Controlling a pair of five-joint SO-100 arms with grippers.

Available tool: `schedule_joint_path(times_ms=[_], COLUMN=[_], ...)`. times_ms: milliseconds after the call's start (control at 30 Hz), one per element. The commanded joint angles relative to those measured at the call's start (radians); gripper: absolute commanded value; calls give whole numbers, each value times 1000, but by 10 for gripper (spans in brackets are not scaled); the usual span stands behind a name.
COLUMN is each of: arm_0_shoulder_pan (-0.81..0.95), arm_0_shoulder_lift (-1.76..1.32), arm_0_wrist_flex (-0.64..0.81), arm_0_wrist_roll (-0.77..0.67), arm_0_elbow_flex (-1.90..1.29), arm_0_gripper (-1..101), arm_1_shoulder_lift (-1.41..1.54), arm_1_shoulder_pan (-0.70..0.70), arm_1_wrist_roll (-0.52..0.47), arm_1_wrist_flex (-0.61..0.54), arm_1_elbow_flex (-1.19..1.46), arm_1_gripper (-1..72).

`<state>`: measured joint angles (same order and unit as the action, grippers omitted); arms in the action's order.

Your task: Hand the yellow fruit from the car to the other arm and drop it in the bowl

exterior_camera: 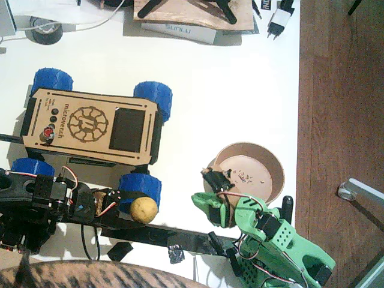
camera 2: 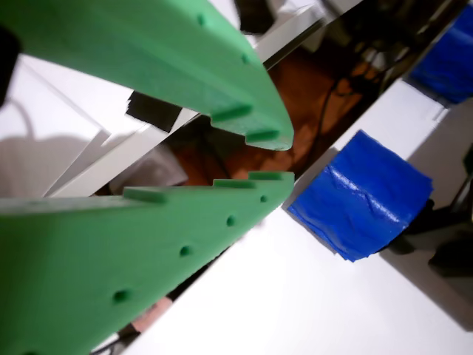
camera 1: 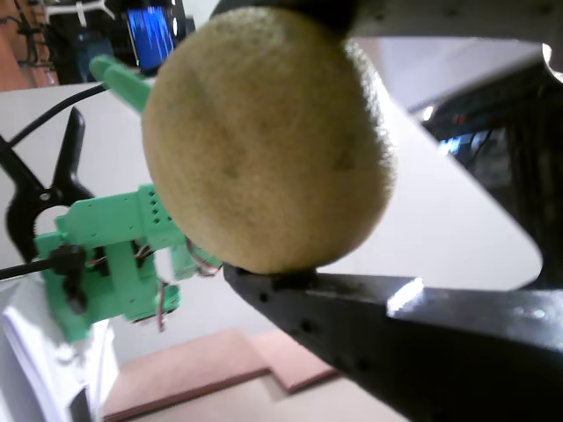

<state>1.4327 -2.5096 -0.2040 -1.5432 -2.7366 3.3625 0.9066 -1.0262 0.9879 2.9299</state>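
Left arm [exterior_camera: 36, 201], black, lies low along the near table edge. Left gripper [exterior_camera: 135, 216] is clamped on the fruit [exterior_camera: 144, 210], fingers pressed to its top and bottom in a wrist view [camera 1: 264, 141]; lower finger [camera 1: 396, 325] touches its underside. Fruit sits just off the car [exterior_camera: 90, 126], touching or nearly touching its near-right blue wheel [exterior_camera: 140, 187]. Right of that, green right arm [exterior_camera: 282, 243] with right gripper [exterior_camera: 211, 191] at the bowl [exterior_camera: 277, 174] rim, well apart from the fruit. In a wrist view its gripper [camera 2: 270, 157] has fingers [camera 2: 148, 237] nearly together, narrow gap, holding nothing; blue wheel [camera 2: 362, 196] beyond.
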Motion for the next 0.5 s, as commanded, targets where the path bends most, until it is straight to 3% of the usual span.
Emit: schedule_joint_path(times_ms=[0,233,467], arm_0_shoulder_pan=[5,5,5], arm_0_shoulder_lift=[-38,-41,-41], arm_0_wrist_flex=[38,77,63], arm_0_wrist_roll=[-49,-75,-192], arm_0_elbow_flex=[12,12,12], arm_0_gripper=[0,0,0], arm_1_shoulder_lift=[40,66,63], arm_1_shoulder_pan=[46,166,281], arm_1_wrist_roll=[-32,-48,-89], arm_1_wrist_flex=[55,35,-41], arm_1_elbow_flex=[-6,-8,-6], arm_1_gripper=[-1,-1,-1])
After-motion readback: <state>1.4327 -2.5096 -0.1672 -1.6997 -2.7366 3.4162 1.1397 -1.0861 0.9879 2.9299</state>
